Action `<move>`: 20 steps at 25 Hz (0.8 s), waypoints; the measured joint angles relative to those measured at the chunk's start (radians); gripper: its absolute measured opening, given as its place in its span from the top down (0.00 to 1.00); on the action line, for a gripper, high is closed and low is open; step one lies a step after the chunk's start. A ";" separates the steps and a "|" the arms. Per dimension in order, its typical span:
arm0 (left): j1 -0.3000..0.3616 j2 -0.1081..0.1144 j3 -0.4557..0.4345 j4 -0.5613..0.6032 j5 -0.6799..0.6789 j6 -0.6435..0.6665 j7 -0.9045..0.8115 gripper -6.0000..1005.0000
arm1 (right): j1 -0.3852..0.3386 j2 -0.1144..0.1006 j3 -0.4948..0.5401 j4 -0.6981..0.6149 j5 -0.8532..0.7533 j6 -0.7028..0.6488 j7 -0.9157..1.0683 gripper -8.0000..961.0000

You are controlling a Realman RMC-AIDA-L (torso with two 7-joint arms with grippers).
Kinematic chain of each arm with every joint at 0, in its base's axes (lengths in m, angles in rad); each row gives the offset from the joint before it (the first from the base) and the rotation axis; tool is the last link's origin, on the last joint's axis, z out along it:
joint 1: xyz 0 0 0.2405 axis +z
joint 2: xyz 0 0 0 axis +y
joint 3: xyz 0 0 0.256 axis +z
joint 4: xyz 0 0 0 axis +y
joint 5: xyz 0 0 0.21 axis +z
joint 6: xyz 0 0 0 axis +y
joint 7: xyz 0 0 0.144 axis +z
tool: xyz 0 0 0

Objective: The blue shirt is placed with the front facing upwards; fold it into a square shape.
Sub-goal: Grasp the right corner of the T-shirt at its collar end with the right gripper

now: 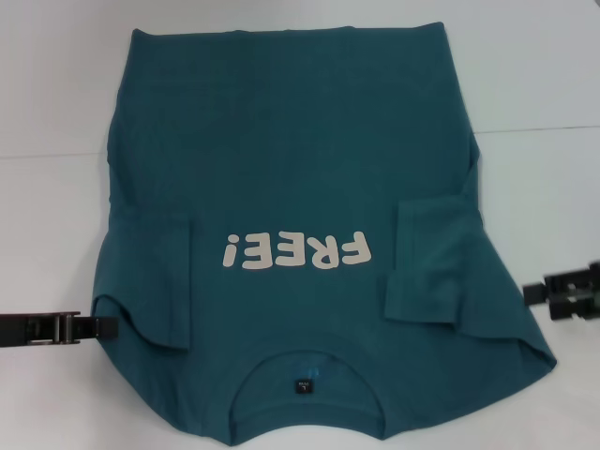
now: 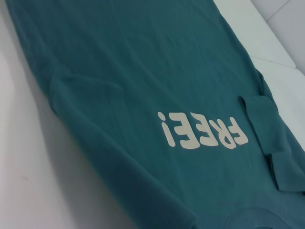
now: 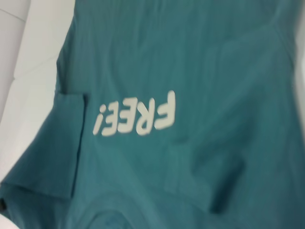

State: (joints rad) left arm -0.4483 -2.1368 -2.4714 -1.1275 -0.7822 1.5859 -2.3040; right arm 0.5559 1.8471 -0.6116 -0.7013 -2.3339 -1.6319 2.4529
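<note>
Judging from the head view, the blue shirt (image 1: 300,187) lies print-up mid-tabletop, both sleeves folded inward, body folds left; left gripper (image 1: 94,327) and right gripper (image 1: 548,292) flank it, the left's finger state unreadable, the right open. Wrist views confirm the tucked sleeves.

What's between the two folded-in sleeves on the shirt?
In the head view, the white "FREE!" print lies on the blue shirt, between the left sleeve and right sleeve.

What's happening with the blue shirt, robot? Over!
Left gripper at the shirt's left edge, right gripper off its right edge. Blue shirt flat, print up, both sleeves folded in. Nothing in the way.
</note>
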 joint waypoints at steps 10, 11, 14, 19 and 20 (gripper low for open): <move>-0.007 0.000 0.004 0.000 0.000 0.001 0.000 0.96 | -0.034 0.017 -0.008 0.013 -0.083 0.048 -0.046 0.24; -0.007 0.000 0.003 0.001 0.000 0.001 0.000 0.96 | -0.033 0.023 -0.008 0.014 -0.089 0.053 -0.049 0.24; -0.004 0.000 0.003 0.003 0.000 0.001 0.000 0.96 | -0.028 0.035 -0.009 0.015 -0.124 0.070 -0.051 0.24; -0.001 0.000 0.002 0.003 0.000 0.002 0.000 0.96 | -0.016 0.047 -0.009 0.025 -0.145 0.088 -0.051 0.23; -0.001 0.000 0.002 0.003 0.000 0.002 0.000 0.96 | -0.015 0.048 -0.012 0.027 -0.145 0.089 -0.051 0.23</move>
State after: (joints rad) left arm -0.4494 -2.1368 -2.4694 -1.1242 -0.7823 1.5877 -2.3040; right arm 0.5410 1.8955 -0.6232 -0.6743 -2.4789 -1.5427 2.4023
